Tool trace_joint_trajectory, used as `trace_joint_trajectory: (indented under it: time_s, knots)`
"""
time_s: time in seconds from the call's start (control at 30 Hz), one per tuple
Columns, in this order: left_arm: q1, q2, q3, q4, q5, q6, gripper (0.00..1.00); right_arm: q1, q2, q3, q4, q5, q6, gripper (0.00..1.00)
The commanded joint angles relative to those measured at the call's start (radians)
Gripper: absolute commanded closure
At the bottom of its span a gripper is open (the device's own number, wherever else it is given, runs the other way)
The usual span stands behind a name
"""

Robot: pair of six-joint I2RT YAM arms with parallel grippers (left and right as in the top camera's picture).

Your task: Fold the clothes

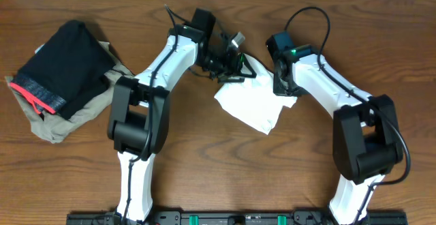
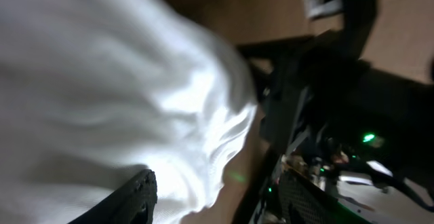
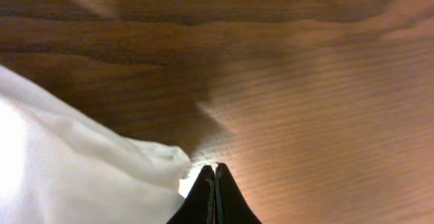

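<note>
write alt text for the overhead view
Two robot arms meet over a crumpled white T-shirt at the middle of a wooden table, the left end effector and right end effector at its far edge. A folded black garment lies on a tan garment at left.

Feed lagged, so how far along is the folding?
Done: the black garment lies folded on the tan garment at far left. In hand: the white T-shirt sits bunched mid-table, right pincer shut at its edge, left pincer open over cloth. Left: flattening it and apparently every fold.
</note>
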Motion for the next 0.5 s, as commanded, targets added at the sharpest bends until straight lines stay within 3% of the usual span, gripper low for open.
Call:
trace_joint_trajectory:
  time_s: [0.0, 0.13, 0.23, 0.47]
  knots:
    - [0.007, 0.034, -0.002, -0.055, -0.092, 0.016, 0.4, -0.003, 0.024, -0.001, 0.011, -0.015, -0.027, 0.99]
    - [0.01, 0.048, -0.019, -0.086, -0.363, -0.11, 0.4, -0.003, 0.034, -0.001, 0.022, -0.018, -0.027, 0.99]
    - [0.01, 0.051, -0.022, -0.095, -0.486, -0.209, 0.39, -0.003, 0.036, -0.001, 0.027, -0.021, -0.027, 0.99]
    - [0.008, 0.057, -0.022, -0.097, -0.502, -0.237, 0.3, -0.002, 0.036, -0.001, 0.026, -0.021, -0.034, 0.99]
